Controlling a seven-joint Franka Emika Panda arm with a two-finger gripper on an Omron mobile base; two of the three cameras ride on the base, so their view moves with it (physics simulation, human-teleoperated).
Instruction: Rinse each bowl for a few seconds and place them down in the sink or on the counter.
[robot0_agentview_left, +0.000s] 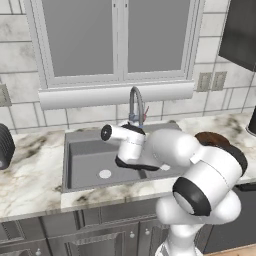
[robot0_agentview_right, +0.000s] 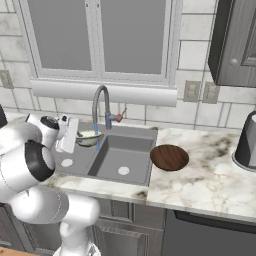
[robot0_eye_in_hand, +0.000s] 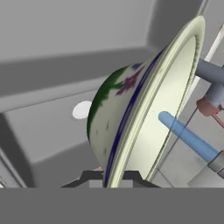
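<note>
Nearest the hand camera is the pale cream-green bowl (robot0_eye_in_hand: 144, 118), seen almost edge-on, its rim pinched between the clenched fingertips (robot0_eye_in_hand: 131, 177) of the gripper (robot0_eye_in_hand: 111, 178) — a firm grasp on the bowl's edge. A blue stream of water (robot0_eye_in_hand: 188, 136) runs from the faucet spout into the bowl's pale inside, and green and purple markings show on its outer wall.

From the right base view, the white marble counter (robot0_agentview_right: 200, 185) spans the scene, with the grey double-basin sink (robot0_agentview_right: 142, 137) set into it. The curved faucet (robot0_agentview_right: 100, 107) rises behind the sink, and the gripper (robot0_agentview_right: 80, 137) holds the bowl (robot0_agentview_right: 89, 138) under the spout, above the divide between the basins, with the water (robot0_agentview_right: 97, 137) falling onto it. Each basin has a round drain (robot0_agentview_right: 123, 171) in its floor.

On the counter just beside the sink's right edge sits the dark reddish-brown bowl (robot0_agentview_right: 169, 157), shallow and upright, well apart from the gripper. In the left base view the same bowl (robot0_agentview_left: 212, 138) peeks out behind the arm — mostly hidden by it.

A black ribbed object (robot0_agentview_left: 5, 146) stands on the counter at the far left.
</note>
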